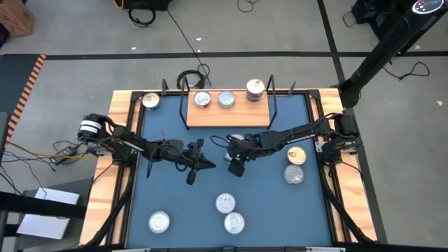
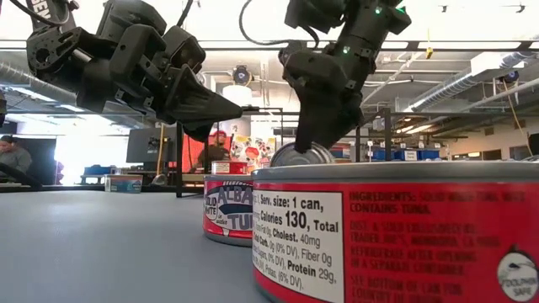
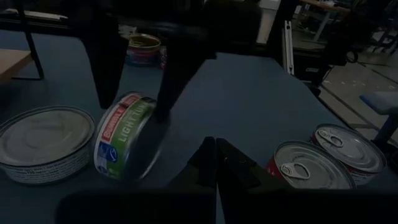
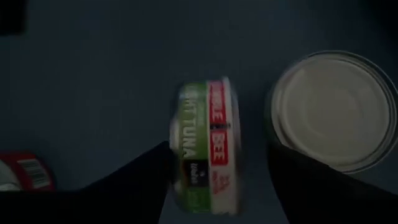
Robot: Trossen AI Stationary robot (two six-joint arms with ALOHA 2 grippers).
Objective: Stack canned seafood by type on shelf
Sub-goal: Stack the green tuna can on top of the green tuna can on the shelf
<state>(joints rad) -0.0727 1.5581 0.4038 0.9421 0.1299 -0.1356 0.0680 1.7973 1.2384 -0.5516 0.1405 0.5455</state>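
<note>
At the near edge of the blue surface three tins lie flat: one at the near left, and a pair close together nearer the middle. From table height, one of that pair, a red-labelled tin, fills the foreground and hides much of what lies behind it.

Farther in, on the right, a gold-lidded tin and a silver one sit side by side near the right arm.

At the middle of the surface the right claw points down with its fingers spread wide on either side of a tipped tin with a green and red label, which leans on its edge on the blue top. Whether the fingers press on it I cannot tell. A flat tin with a pale lid lies just beside the tipped one, crowding that side of the claw.

Just to the left, the left claw hangs above the surface with its fingers pinched together, holding nothing, its tip aimed toward the right claw.

Beyond them stands the wooden shelf. On it are two silver tins and, to their right, a taller stack of tins. One more gold-lidded tin rests off the shelf at the far left corner.
</note>
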